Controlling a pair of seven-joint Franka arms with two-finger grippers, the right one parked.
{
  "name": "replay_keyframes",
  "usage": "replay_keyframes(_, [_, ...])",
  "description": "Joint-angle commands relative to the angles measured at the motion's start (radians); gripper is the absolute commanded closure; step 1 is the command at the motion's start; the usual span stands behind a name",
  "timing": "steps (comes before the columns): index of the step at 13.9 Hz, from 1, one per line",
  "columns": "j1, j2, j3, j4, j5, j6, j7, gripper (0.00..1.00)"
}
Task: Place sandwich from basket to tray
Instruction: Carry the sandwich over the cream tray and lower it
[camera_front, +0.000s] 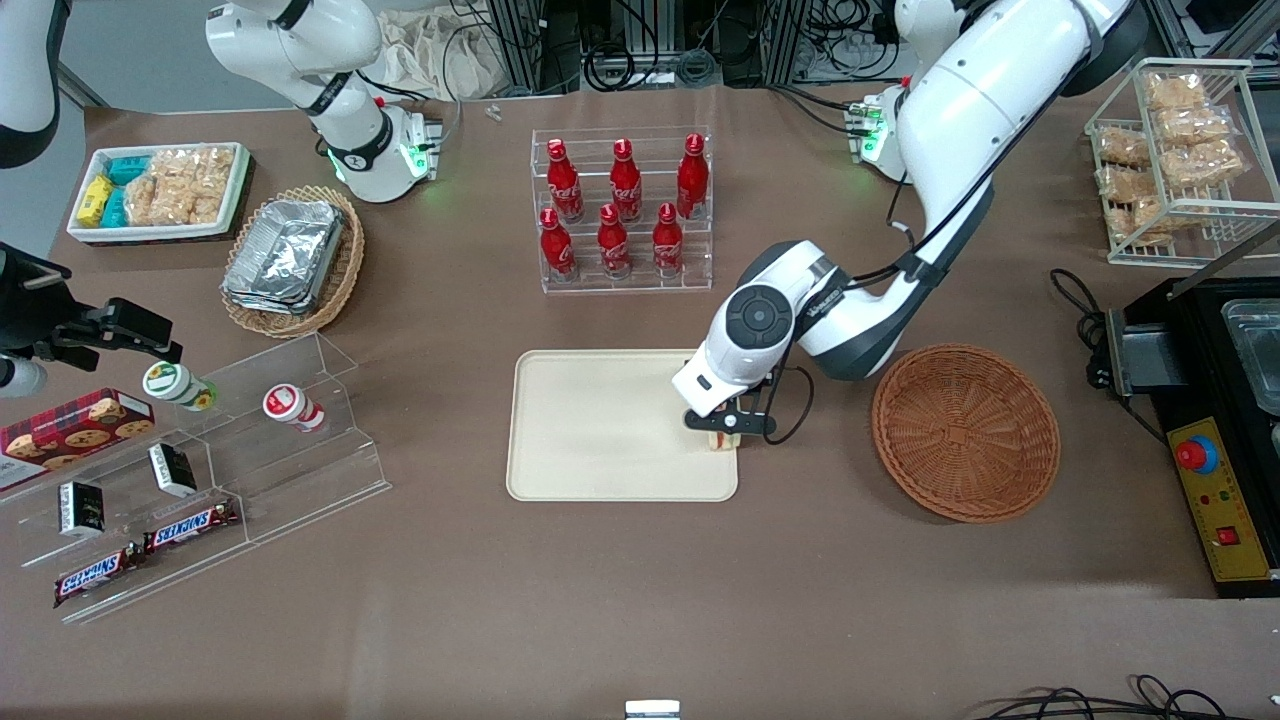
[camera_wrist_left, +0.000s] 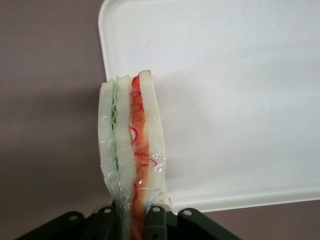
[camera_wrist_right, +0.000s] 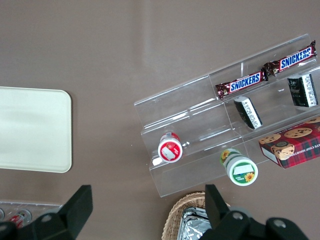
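Observation:
The sandwich (camera_front: 722, 441) is a wedge of white bread with red and green filling, wrapped in clear film (camera_wrist_left: 131, 140). My left gripper (camera_front: 724, 430) is shut on it, with the black fingers (camera_wrist_left: 159, 220) clamping its lower end. It hangs upright just over the cream tray (camera_front: 600, 430), at the tray's edge nearest the basket and close to a corner (camera_wrist_left: 230, 100). The reddish-brown wicker basket (camera_front: 965, 432) sits beside the tray toward the working arm's end, with nothing in it.
A clear rack of red bottles (camera_front: 622, 210) stands farther from the front camera than the tray. Toward the parked arm's end are a tan basket with foil containers (camera_front: 292, 258), a snack bin (camera_front: 160, 190) and an acrylic shelf (camera_front: 200, 470). A black appliance (camera_front: 1220, 420) is near the wicker basket.

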Motion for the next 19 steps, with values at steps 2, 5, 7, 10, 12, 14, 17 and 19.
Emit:
replay_keyframes(2, [-0.043,0.081,0.007,0.102,0.054,-0.007,-0.025,1.0])
replay_keyframes(5, [-0.043,0.109,0.008,0.098,0.1,0.045,-0.022,0.74])
replay_keyframes(7, [-0.044,0.112,0.03,0.093,0.099,0.056,-0.017,0.44])
replay_keyframes(10, [-0.041,0.103,0.028,0.095,0.096,0.048,-0.022,0.12])
replay_keyframes(12, [-0.037,0.087,0.028,0.101,0.084,0.042,-0.031,0.01])
replay_keyframes(14, [-0.034,0.049,0.027,0.102,0.077,0.022,-0.058,0.01])
replay_keyframes(17, [-0.023,-0.035,0.028,0.13,0.007,-0.076,-0.101,0.0])
replay_keyframes(19, [0.028,-0.103,0.025,0.139,-0.041,-0.154,-0.089,0.0])
